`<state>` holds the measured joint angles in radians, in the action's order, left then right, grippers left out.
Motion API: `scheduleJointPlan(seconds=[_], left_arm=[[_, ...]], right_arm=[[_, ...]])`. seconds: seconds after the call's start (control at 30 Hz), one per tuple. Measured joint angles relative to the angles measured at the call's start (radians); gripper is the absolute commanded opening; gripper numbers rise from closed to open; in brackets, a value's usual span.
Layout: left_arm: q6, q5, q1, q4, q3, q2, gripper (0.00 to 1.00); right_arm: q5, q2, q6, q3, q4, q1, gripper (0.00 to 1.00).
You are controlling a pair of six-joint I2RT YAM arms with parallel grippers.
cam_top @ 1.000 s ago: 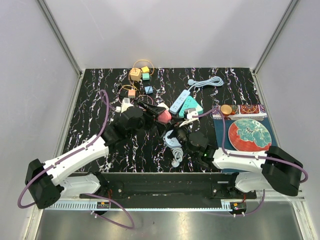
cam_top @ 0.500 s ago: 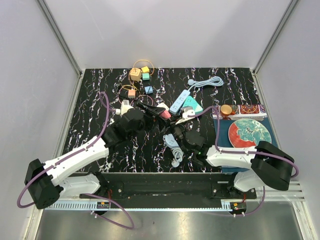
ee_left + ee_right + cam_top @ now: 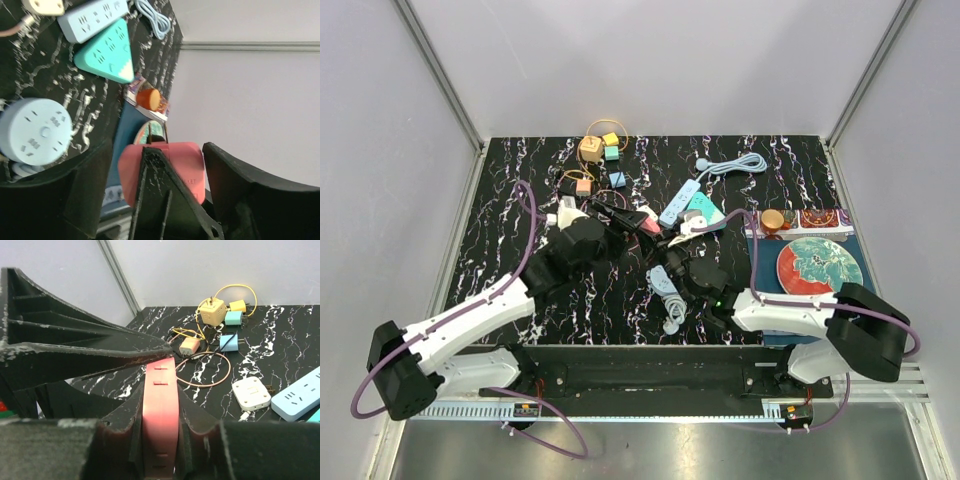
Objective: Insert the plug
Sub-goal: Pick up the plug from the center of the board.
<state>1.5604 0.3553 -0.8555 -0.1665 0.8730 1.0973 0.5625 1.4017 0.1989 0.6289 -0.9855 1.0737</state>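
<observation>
A pink plug hangs above the black marble table between both grippers. My right gripper is shut on it, one finger pressed to each flat side of the pink plug. My left gripper stands open around the pink plug, with a gap to each of its fingers; two thin prongs stick out of the plug's far end. In the top view my left gripper comes in from the left and my right gripper from below right. Below lies a round pale-blue socket block.
A teal triangular socket block and a pale-blue power strip lie beyond the plug. A white adapter, small coloured adapters and cables sit at the back. A red patterned plate and an orange cup are on the right.
My right gripper has moved up to the pink plug and shut on it. My left gripper's jaws have widened off the plug.
</observation>
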Motion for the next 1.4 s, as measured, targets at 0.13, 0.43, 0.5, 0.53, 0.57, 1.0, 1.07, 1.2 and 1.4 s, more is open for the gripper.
scheduleJointPlan(seconds=[0.13,0.43,0.5,0.53,0.57,1.0,1.07,1.2,1.4], left_arm=[[-0.155,0.060,0.005,-0.064,0.026,-0.016,0.92],[-0.746,0.174,0.035,-0.075,0.087,-0.168,0.99],[-0.871,0.169,0.047,-0.056,0.074,-0.208,0.99],[-0.938,0.166,0.052,-0.051,0.068,-0.223,0.99],[-0.979,0.164,0.055,-0.052,0.065,-0.230,0.99],[-1.344,0.126,0.062,-0.101,-0.025,-0.227,0.99],[-1.331,0.136,0.062,-0.095,-0.042,-0.214,0.99],[-1.256,0.173,0.062,-0.075,-0.096,-0.167,0.99],[-1.143,0.184,0.064,-0.030,-0.219,-0.112,0.99]], right_arm=[[-0.048,-0.060,-0.025,0.028,0.169,0.000,0.00],[-0.147,-0.248,-0.028,0.214,0.735,-0.011,0.00],[-0.193,-0.263,-0.023,0.286,0.885,-0.034,0.00],[-0.224,-0.265,-0.019,0.324,0.963,-0.054,0.00],[-0.249,-0.265,-0.015,0.359,1.032,-0.077,0.00],[-0.624,-0.026,-0.051,0.740,1.714,-0.339,0.00],[-0.659,0.018,-0.071,0.757,1.758,-0.369,0.00],[-0.716,0.098,-0.120,0.763,1.814,-0.422,0.00],[-0.771,0.198,-0.206,0.762,1.838,-0.443,0.00]])
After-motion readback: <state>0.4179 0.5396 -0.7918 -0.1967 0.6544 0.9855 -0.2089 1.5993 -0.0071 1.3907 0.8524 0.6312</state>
